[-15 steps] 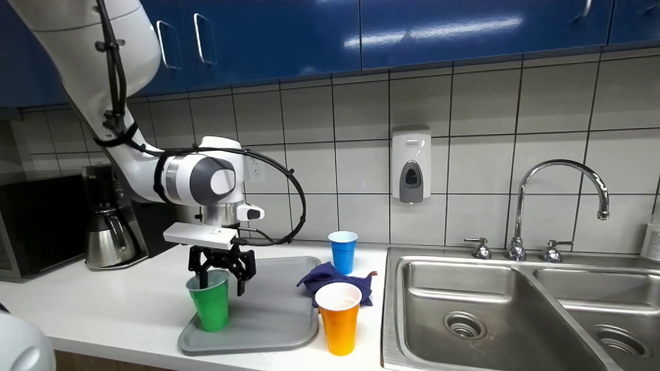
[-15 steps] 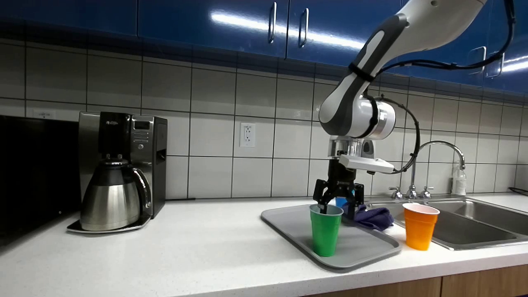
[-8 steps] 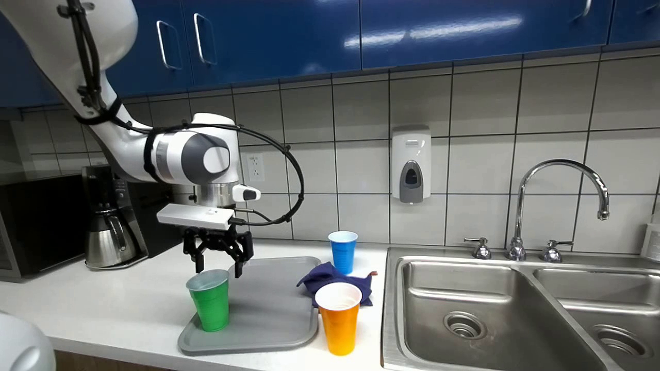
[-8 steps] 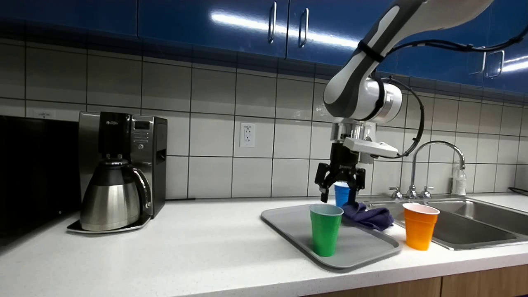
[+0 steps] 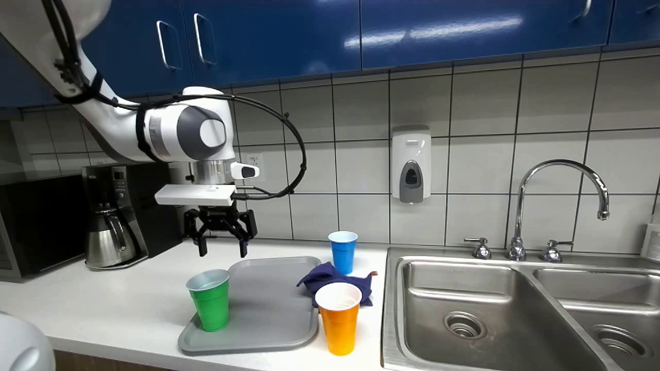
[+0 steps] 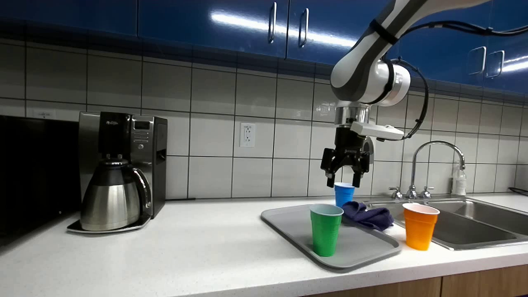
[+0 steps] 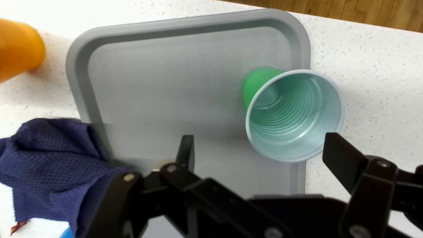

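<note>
Green cup [image 5: 210, 304], one: upright on grey tray [image 5: 273, 299], toward the front edge of the worktop [image 5: 103, 304]. Gripper [image 5: 223, 251], one: jaws spread, nothing between, above the tray, clear of the cup. Orange cup [image 5: 339, 324]: just beside the tray, near the front edge. Blue cup [image 5: 343, 256]: near the back edge. Handling, judged: vertical path, jaws wide, best spares the rim; exact clearance hard to gauge.

The gripper [image 5: 223, 252] is now well above the green cup [image 5: 210, 308] at the near left: its left finger [image 5: 203, 248] is out of the cup, its right finger [image 5: 243, 248] up from just right of it. The arm [image 6: 367, 80] stands higher too. In an exterior view, the far blue cup [image 6: 344, 197], mostly hidden before, shows almost whole.
</note>
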You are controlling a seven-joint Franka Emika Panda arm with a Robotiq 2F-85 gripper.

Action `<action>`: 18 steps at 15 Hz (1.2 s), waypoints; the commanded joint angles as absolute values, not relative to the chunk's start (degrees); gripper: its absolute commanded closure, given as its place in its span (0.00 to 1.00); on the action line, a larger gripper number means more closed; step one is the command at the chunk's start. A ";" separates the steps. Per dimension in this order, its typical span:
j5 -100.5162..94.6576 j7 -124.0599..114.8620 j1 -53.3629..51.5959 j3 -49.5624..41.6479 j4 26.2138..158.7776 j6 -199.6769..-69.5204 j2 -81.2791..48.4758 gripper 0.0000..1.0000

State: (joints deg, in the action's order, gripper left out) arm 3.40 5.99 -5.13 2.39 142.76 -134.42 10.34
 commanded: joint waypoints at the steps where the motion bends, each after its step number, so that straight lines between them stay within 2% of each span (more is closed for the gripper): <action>1: -0.95 6.21 -3.17 1.58 142.17 -130.33 13.62 0.00; 8: -6.48 9.55 0.85 -2.91 140.03 -126.69 14.75 0.00; 9: -5.08 7.28 -0.26 -1.84 141.29 -129.69 13.79 0.00; 18: -5.43 8.63 0.67 -3.01 140.70 -128.86 13.82 0.00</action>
